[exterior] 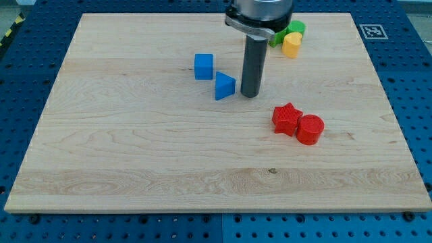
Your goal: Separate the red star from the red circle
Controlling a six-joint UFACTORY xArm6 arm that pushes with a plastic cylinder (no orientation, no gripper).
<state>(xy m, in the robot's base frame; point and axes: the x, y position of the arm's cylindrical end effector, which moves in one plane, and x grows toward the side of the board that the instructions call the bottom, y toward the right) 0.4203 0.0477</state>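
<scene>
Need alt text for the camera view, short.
On a wooden board, a red star and a red circle sit touching at the view's right. My tip rests up and to their left, just right of a blue triangle, with a blue cube beyond. Yellow and green blocks lie near the top edge.

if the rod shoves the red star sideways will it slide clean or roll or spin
The red star sits flat and squat on the board, so it will probably slide, not roll or tip. Its points could make it spin under an off-centre push. It touches the red circle, which may get dragged along. My tip is beside the blue triangle.
</scene>
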